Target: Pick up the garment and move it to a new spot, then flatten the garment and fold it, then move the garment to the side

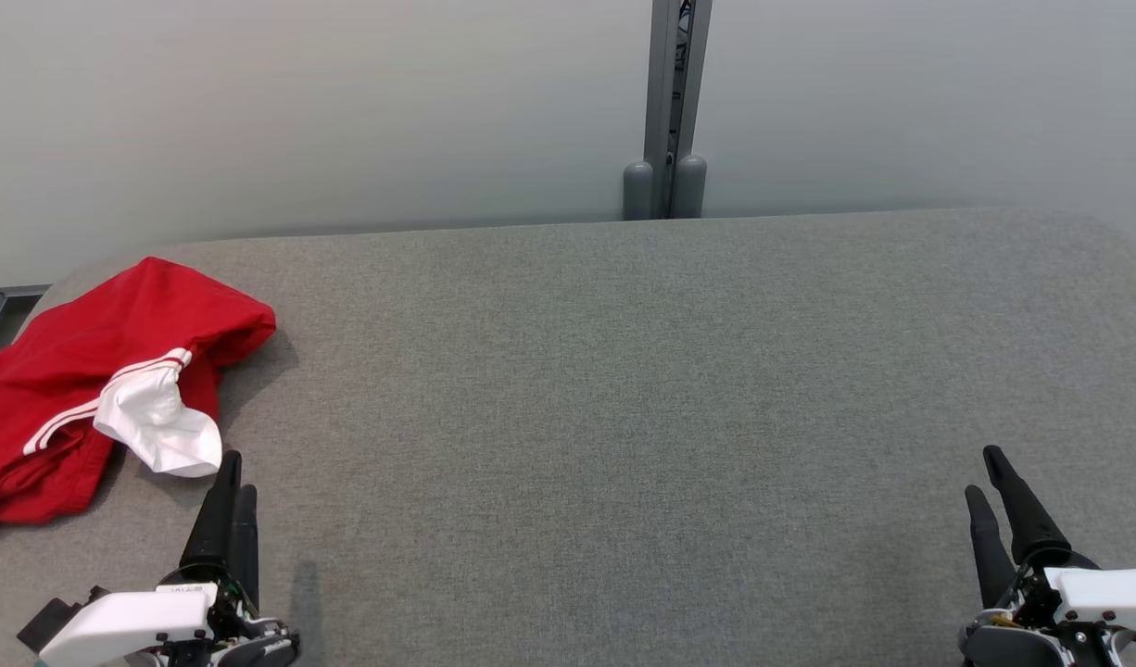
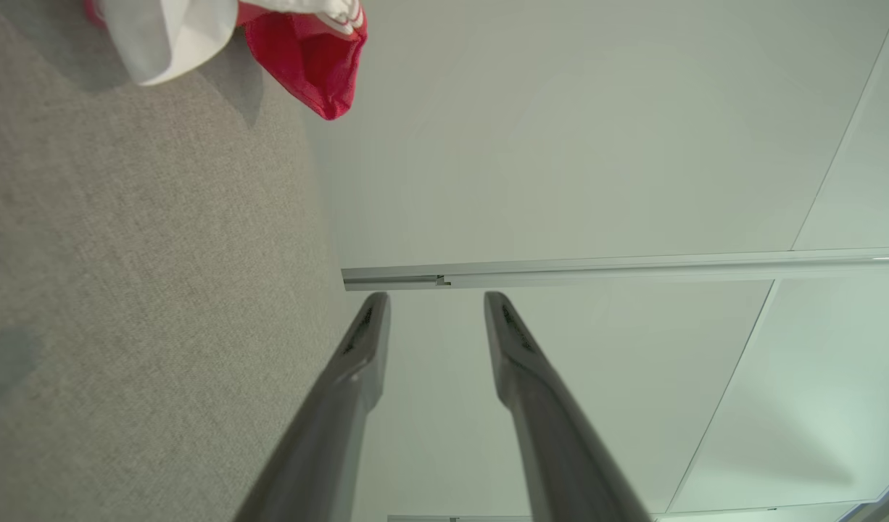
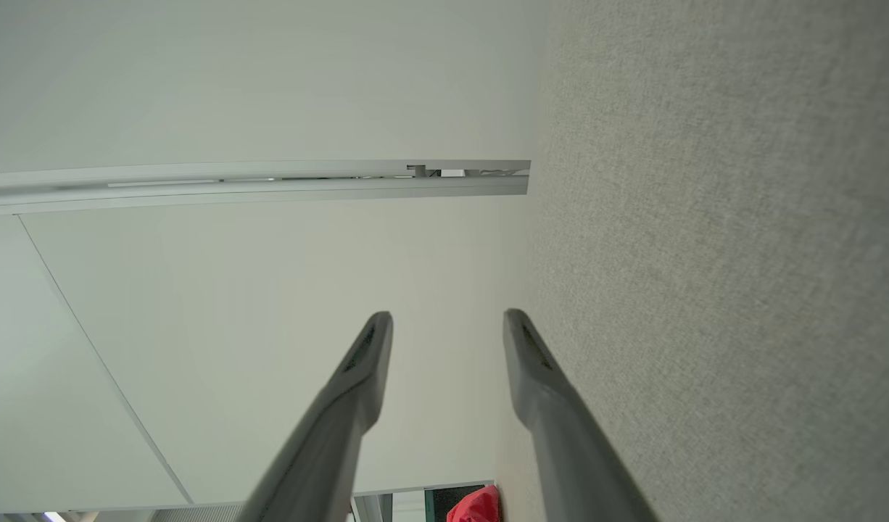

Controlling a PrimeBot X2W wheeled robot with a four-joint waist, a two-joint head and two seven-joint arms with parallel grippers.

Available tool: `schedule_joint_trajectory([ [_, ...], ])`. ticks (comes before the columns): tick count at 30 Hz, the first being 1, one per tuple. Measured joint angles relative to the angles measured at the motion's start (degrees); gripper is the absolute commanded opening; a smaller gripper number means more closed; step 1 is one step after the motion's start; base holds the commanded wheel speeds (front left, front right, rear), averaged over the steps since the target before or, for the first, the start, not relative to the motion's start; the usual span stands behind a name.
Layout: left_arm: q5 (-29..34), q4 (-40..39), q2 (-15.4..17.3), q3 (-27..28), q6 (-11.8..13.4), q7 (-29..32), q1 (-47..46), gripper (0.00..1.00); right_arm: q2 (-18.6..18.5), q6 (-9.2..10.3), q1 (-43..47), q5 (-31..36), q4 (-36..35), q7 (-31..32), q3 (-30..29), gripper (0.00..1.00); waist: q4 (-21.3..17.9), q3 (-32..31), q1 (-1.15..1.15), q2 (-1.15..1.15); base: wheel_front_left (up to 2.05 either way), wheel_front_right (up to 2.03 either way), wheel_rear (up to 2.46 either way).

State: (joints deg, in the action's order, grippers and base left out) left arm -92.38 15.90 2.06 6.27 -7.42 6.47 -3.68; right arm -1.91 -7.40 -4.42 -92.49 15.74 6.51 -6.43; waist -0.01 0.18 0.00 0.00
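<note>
The red garment [image 1: 77, 361] lies crumpled at the far left edge of the grey fabric-topped table [image 1: 624, 417], with its white part [image 1: 156, 431] turned out toward me and some red cloth running off the head view's left side. My left gripper [image 1: 238, 472] hovers just beside that white part, fingers parted with nothing between them. My right gripper [image 1: 983, 471] sits well apart at the lower right, also spread and empty. I judge the pick-up to be the step in hand. I'd bring the left gripper over the bunched red cloth rather than the loose white flap, lower it until the fingers straddle a thick fold, then close. Pinching only the flap risks the rest dragging or sliding off the table edge.
</note>
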Motion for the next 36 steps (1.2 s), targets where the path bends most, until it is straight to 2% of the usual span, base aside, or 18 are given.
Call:
schedule_joint_trajectory([
  [6,0.09,0.23,-0.22,-1.42,0.01,-1.62,0.83,1.0,0.14,0.02,0.9,0.58,-0.44,-1.53,0.92,1.0,-0.04,0.03,0.0,0.0,0.0,0.0,0.0],
  [11,2.18,0.21,-0.19,-2.15,0.01,-3.05,0.83,1.0,0.07,0.01,1.41,4.24,-1.15,-2.91,1.3,1.0,-0.16,0.01,0.0,0.0,0.0,0.0,0.0],
  [23,16.35,-0.37,-0.03,-4.81,0.54,-6.02,0.88,1.0,-0.36,0.01,2.14,22.57,-4.33,-5.97,2.41,1.0,-0.39,-0.04,0.0,0.0,0.0,0.0,0.0],
  [36,33.48,-1.32,0.12,-7.15,4.52,-8.87,2.28,1.0,-0.43,0.01,3.6,39.46,-7.62,-8.69,3.27,1.0,-0.67,-0.19,0.0,0.0,0.0,0.0,0.0],
])
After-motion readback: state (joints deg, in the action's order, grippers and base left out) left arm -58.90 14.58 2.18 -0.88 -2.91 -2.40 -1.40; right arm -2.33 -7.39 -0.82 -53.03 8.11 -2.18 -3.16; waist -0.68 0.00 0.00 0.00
